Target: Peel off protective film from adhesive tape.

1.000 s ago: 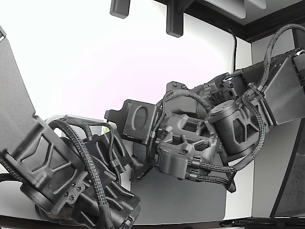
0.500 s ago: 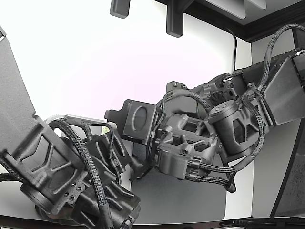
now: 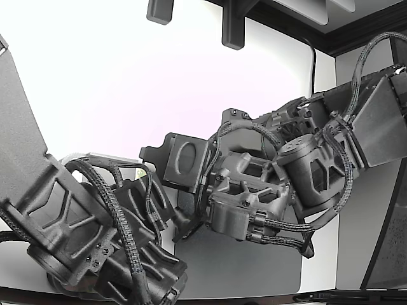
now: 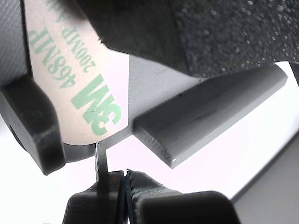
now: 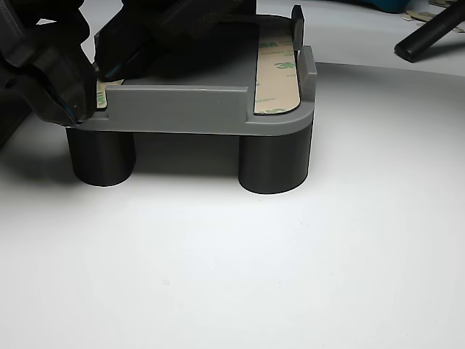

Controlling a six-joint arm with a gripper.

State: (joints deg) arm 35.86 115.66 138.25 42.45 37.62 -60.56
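The claw (image 4: pixel 125 186) is sitting low in the wrist frame with its tips pressed together, seemingly pinching a thin grey tab (image 4: pixel 101 161) just below the film (image 4: pixel 88 88) printed in green, which is lying on the grey holder (image 5: pixel 218 109) on the desk (image 5: pixel 290 254). I'd be pulling slowly, keeping the grip firm. Against a second earlier, the arm (image 3: pixel 254 190) is barely shifting.

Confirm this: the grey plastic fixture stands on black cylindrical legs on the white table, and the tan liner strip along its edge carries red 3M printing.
Wrong on one count: the printing is green, not red. The wrist view shows green 3M lettering on the tan liner strip. The grey plastic fixture does stand on black cylindrical legs on the white table.
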